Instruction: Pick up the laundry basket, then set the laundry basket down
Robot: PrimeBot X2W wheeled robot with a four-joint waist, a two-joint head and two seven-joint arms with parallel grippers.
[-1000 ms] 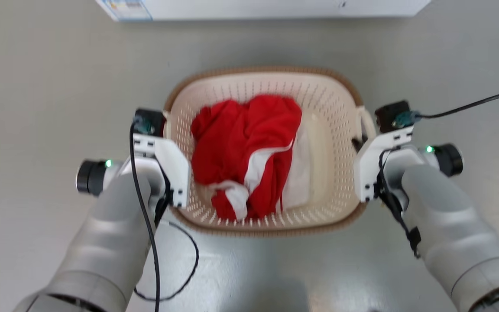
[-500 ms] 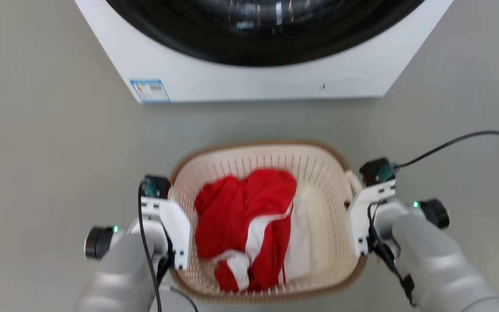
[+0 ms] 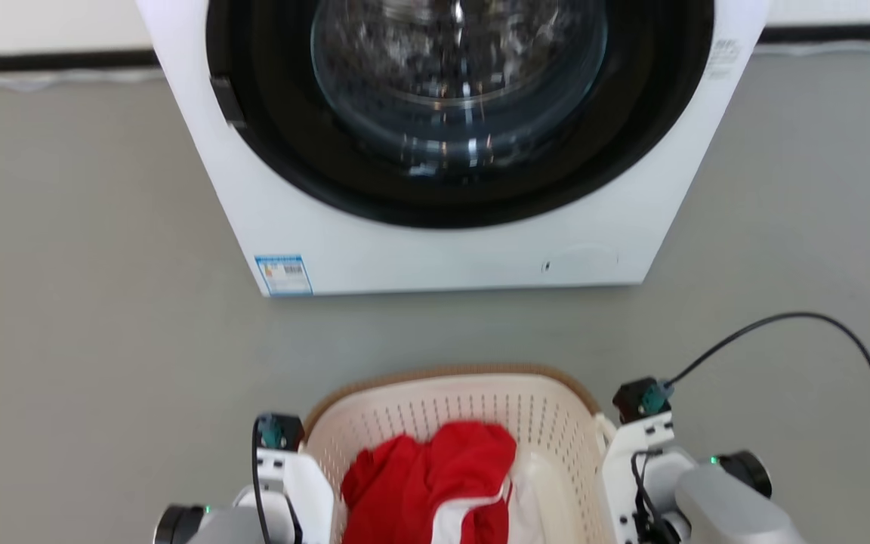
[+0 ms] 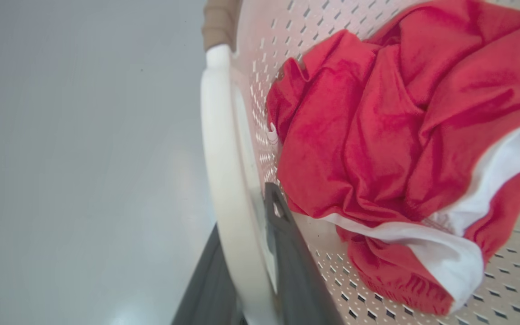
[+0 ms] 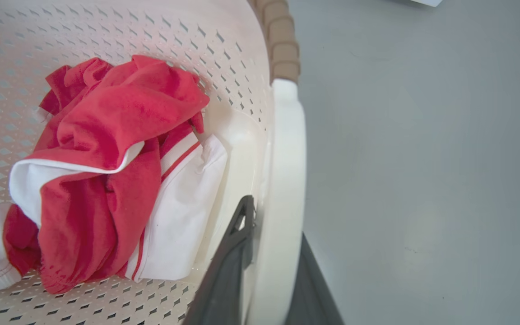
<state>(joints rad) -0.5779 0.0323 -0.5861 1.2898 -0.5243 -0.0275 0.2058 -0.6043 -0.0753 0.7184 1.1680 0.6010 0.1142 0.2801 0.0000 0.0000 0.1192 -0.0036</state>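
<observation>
Washer, white, front-loading, across grey floor. Nearer, laundry basket between both arms, holding red and white clothes; lifted. Left gripper clamped on left handle, one finger inside, one outside. Right gripper clamped likewise on right handle.

The washer stands as a wall across the far side. A band of bare floor lies open between it and the far rim of the laundry basket, and runs wide to left and right. A black cable arches over the right-hand floor. Red and white clothes heap the basket's middle.
</observation>
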